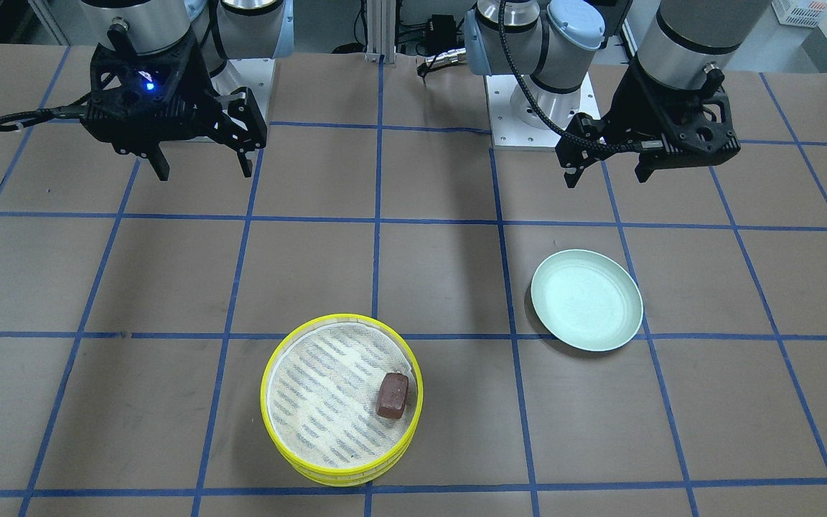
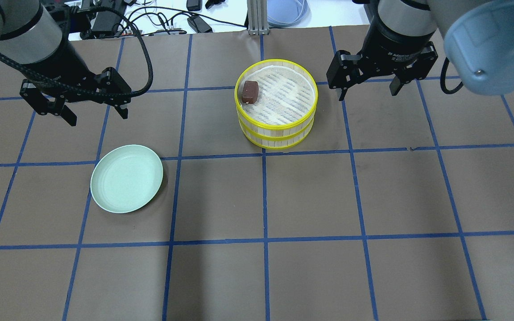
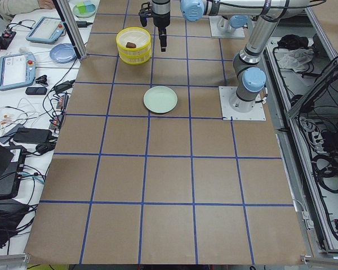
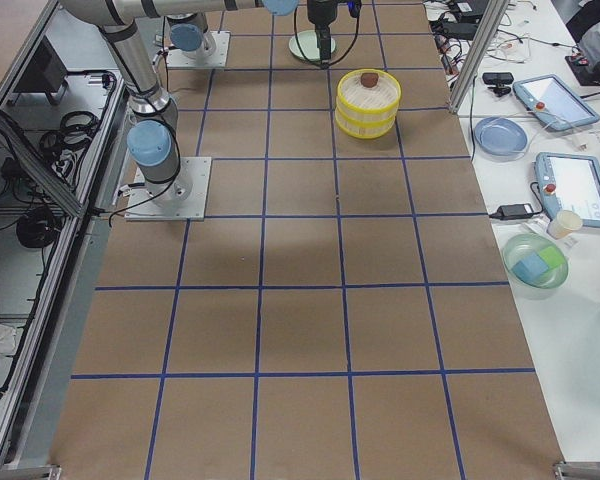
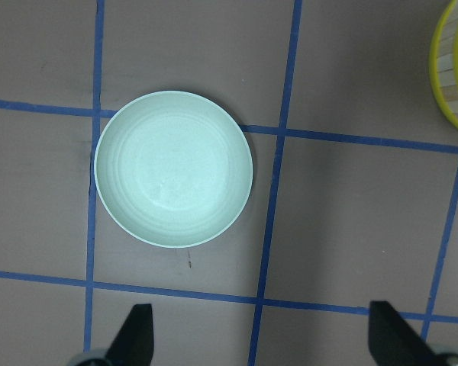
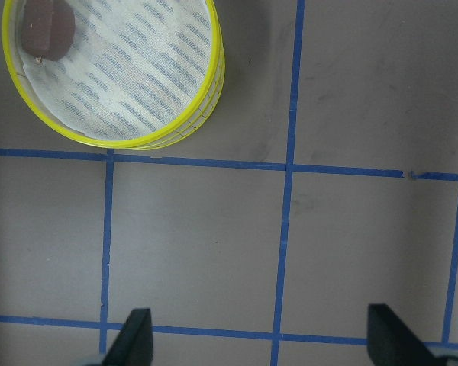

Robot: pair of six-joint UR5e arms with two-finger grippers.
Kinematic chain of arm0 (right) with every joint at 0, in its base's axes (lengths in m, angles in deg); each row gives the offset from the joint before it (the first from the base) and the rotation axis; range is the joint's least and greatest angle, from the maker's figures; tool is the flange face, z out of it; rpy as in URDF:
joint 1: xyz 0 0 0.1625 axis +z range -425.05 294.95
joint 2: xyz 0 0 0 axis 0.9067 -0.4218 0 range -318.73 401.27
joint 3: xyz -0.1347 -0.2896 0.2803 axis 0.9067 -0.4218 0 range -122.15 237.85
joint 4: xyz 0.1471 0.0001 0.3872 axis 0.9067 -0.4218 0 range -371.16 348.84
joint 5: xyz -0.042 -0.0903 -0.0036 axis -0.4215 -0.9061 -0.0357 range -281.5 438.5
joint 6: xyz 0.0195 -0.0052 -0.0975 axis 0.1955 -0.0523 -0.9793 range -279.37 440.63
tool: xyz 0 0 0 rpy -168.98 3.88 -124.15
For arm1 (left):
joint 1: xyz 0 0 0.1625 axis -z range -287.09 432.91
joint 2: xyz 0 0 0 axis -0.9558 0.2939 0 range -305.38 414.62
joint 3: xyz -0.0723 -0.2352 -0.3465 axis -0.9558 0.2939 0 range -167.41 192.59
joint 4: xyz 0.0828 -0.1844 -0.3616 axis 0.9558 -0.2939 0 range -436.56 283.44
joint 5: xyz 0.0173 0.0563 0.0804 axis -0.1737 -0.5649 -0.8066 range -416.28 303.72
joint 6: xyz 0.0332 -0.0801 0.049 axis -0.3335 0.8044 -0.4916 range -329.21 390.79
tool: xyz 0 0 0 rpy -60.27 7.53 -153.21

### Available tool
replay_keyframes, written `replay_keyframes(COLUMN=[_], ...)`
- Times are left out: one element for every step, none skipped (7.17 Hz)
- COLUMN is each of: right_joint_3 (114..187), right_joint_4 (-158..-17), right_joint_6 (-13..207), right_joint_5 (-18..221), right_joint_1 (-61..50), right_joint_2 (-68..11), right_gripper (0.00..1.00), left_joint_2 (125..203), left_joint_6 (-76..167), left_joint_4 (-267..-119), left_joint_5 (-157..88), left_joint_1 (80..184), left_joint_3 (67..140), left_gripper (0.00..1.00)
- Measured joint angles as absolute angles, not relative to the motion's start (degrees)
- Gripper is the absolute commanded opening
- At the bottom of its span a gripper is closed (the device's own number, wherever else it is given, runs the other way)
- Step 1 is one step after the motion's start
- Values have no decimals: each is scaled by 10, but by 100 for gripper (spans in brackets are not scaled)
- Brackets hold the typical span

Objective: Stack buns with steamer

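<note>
Steamer (image 2: 276,129) tiers stacked, lower interior hidden, brown bun (image 2: 250,91) atop; left claw (image 2: 96,115) and right claw (image 2: 367,93) gape.

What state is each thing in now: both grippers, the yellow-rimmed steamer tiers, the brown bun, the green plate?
Left gripper: open, empty, hovering above the table.
Right gripper: open, empty, hovering above the table.
Round yellow-rimmed steamer tiers: stacked one on the other, upright.
Dark reddish-brown bun: lying in the top tier, near its rim.
Pale green round plate: empty, flat on the table.
</note>
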State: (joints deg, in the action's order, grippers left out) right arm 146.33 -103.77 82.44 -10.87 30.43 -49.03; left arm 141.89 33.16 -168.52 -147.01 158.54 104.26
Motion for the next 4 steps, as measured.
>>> replay_keyframes(right_joint_3=[1463,1463,1464,1464], right_joint_4=[-1038,-1038,-1038,-1040], right_joint_6=[825,825,825,825], right_joint_5=[-112,-115,-116,-116], right_joint_1=[303,302,302,302], right_joint_2=[-489,-489,-488,-488], right_gripper=[100,100,100,100], left_joint_2=[1419,1419,1419,1419], left_joint_6=[332,332,332,332], left_joint_4=[-1685,-1686,-1686,-1686], left_joint_5=[-1470,-1470,-1470,-1469], left_joint_1=[1585,1585,1586,1586], left_joint_3=[1043,1043,1043,1043], left_gripper=[100,100,100,100])
